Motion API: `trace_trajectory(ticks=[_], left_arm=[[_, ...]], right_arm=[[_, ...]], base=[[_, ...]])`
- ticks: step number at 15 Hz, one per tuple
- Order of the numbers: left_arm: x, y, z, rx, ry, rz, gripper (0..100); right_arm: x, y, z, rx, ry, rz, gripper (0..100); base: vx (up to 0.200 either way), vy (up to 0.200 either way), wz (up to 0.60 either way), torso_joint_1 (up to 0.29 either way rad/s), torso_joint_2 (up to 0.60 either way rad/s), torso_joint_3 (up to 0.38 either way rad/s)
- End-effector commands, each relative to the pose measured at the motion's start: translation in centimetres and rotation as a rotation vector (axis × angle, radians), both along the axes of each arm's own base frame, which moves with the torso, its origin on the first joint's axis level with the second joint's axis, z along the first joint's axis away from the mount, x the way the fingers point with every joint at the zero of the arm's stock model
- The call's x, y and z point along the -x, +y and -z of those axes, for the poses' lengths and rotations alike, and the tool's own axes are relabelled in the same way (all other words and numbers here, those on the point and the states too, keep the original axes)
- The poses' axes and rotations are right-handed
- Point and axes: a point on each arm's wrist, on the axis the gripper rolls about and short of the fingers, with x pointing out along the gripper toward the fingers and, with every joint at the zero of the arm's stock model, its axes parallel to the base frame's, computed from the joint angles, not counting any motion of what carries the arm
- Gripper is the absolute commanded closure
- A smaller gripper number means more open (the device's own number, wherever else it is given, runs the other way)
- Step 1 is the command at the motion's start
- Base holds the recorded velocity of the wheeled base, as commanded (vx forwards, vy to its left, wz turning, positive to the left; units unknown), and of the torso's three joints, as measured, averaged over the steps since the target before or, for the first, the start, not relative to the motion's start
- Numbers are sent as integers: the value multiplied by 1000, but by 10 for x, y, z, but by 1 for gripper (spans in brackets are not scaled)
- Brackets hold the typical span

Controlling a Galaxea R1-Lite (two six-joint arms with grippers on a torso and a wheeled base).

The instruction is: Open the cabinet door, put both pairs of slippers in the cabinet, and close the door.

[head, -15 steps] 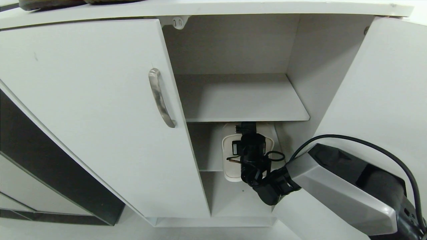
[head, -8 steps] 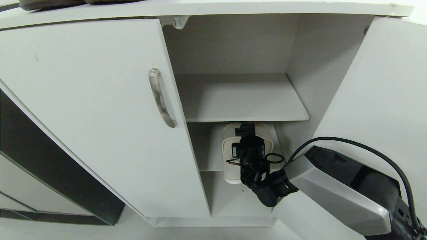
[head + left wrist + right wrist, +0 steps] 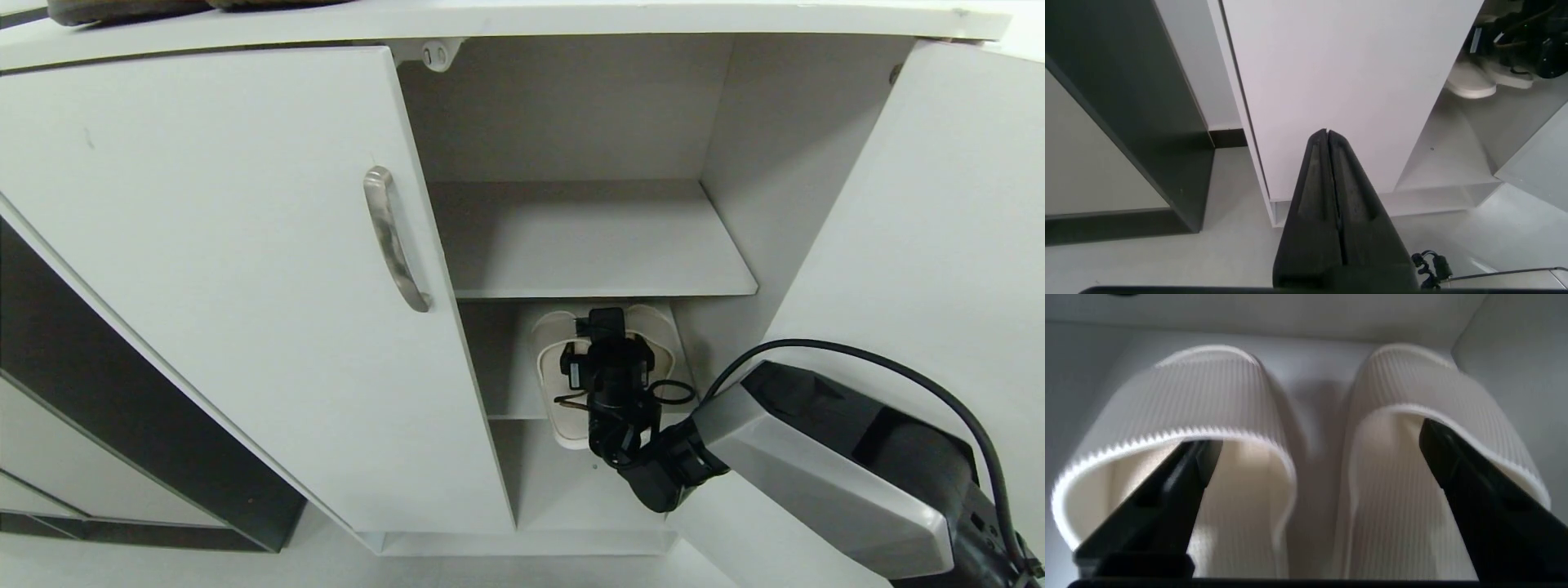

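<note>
A pair of cream ribbed slippers [image 3: 550,363] lies side by side on the middle shelf of the white cabinet [image 3: 588,245], heels sticking out over the shelf's front edge. My right gripper [image 3: 606,353] is open over them inside the compartment. In the right wrist view one finger [image 3: 1151,514] lies over the one slipper [image 3: 1184,400] and the other finger over its mate [image 3: 1429,392]. My left gripper [image 3: 1327,140] is shut on nothing, low in front of the closed left door [image 3: 1347,73].
The right cabinet door [image 3: 939,245] stands swung open beside my right arm. The left door [image 3: 204,245] with its metal handle [image 3: 393,241] is closed. A dark pair of slippers [image 3: 122,8] rests on the cabinet top. The upper shelf [image 3: 596,245] holds nothing.
My right gripper has opened and let go of the cream slippers, which were pressed together and now lie apart side by side on the shelf. The left arm has not moved.
</note>
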Motion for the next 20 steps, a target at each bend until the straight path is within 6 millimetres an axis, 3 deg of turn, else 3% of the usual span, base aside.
trace_trajectory(ticks=[1,5,8,10,14,20], left_arm=[[0,0,0,0,1,0,100],[0,0,0,0,1,0,100],[0,0,0,0,1,0,100],[0,0,0,0,1,0,100],[0,0,0,0,1,1,100],[0,0,0,0,1,1,100]], right_arm=[[10,-2,-2,6,4,-10,0],[35,-13,-4,3,-4,-24,0],[82,-20,-13,17,7,-85,0],[99,-26,-15,26,10,-111,0],[101,-23,-11,44,9,-119,0],[101,-22,-10,46,10,-120,0]], base=[[0,0,0,0,0,0],[0,0,0,0,0,0],[0,0,0,0,0,0],[0,0,0,0,0,0],[0,0,0,0,0,0],[-200,0,0,2,0,2]])
